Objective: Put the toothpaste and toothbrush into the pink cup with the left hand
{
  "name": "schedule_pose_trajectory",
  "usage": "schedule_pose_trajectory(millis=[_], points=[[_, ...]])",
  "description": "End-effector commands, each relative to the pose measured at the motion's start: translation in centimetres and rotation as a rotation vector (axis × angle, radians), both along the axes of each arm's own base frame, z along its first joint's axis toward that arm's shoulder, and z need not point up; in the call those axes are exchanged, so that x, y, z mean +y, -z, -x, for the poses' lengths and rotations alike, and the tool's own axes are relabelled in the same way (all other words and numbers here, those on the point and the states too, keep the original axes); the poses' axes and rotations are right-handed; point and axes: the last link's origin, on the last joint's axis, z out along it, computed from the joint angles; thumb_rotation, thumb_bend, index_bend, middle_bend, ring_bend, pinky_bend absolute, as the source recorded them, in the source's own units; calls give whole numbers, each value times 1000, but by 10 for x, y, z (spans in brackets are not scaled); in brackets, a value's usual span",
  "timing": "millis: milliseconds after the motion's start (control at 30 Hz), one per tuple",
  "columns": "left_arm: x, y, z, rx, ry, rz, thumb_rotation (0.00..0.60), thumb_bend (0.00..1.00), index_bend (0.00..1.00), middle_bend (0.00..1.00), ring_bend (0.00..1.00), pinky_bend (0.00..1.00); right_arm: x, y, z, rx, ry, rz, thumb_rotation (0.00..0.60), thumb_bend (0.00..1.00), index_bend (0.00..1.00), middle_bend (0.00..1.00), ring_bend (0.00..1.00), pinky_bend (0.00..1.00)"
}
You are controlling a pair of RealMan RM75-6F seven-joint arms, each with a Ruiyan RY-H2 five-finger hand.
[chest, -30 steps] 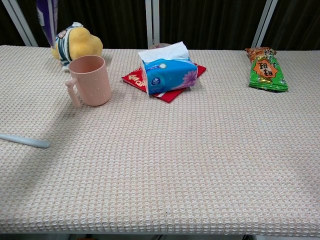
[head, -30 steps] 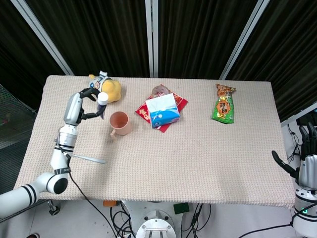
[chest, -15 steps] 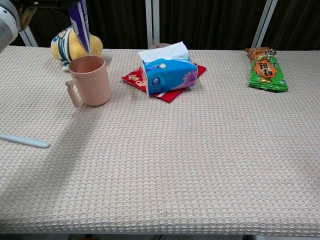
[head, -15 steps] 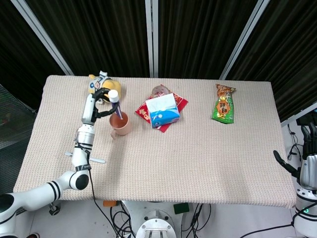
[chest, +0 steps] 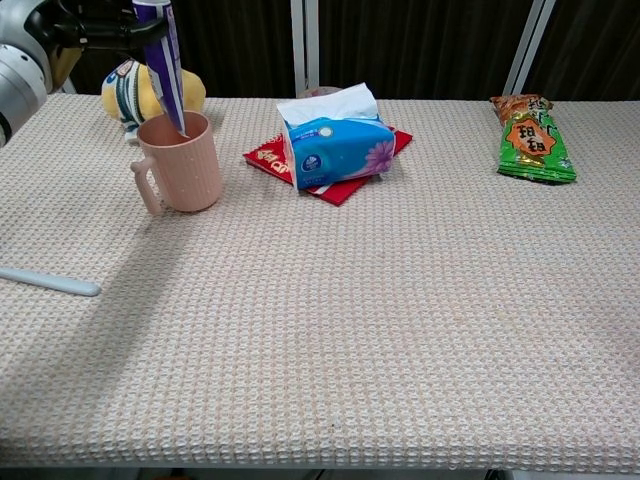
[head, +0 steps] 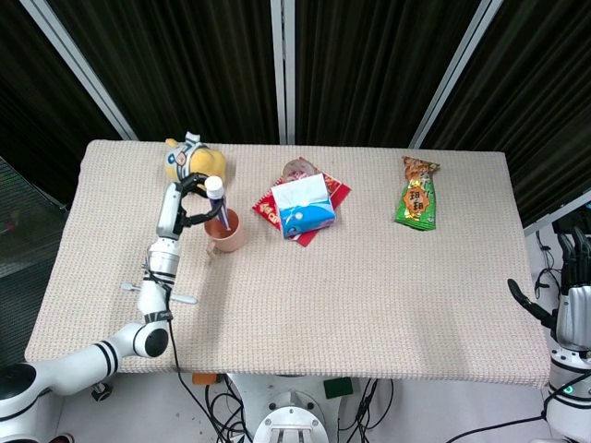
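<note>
The pink cup stands upright at the left of the table, its handle toward the near left. My left hand hovers just left of it and pinches the purple toothpaste tube near its white cap. The tube hangs cap up, with its lower end inside the cup's rim. The pale toothbrush lies flat near the front left edge, partly hidden by my left arm in the head view. My right hand stays off the table's right side with fingers spread, holding nothing.
A yellow plush toy sits right behind the cup. A blue tissue pack rests on a red packet at mid-back. A green snack bag lies at the back right.
My left hand carried the toothpaste rightward from beside the plush toy to above the cup, then lowered it so the tube's end dips into the cup. The right hand stayed put.
</note>
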Motion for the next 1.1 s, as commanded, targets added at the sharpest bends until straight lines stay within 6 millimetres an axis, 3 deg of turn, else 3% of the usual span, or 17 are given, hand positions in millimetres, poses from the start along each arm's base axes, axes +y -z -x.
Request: schedule_pose_trajectory(millis=[33,433,667,1100], points=[[-1,7,4,18,-4,8,600,312,661,617,363,442,0,0,0,1,1,2,600,419,0,0,0,0],[-14,39,25,84,-9,47,600,312,637,607,311,403,-1,-2,0,14,12,-1,600,419,0,0,0,0],[-19,47,29,84,25,45,600,312,633,587,305,408,-1,-1,0,33,25,-27,600,419,0,0,0,0],[-20,50,36,104,46,25,600,312,571,379,247,407,-2,0,-2,25,31,-33,600,423,0,0,0,0]])
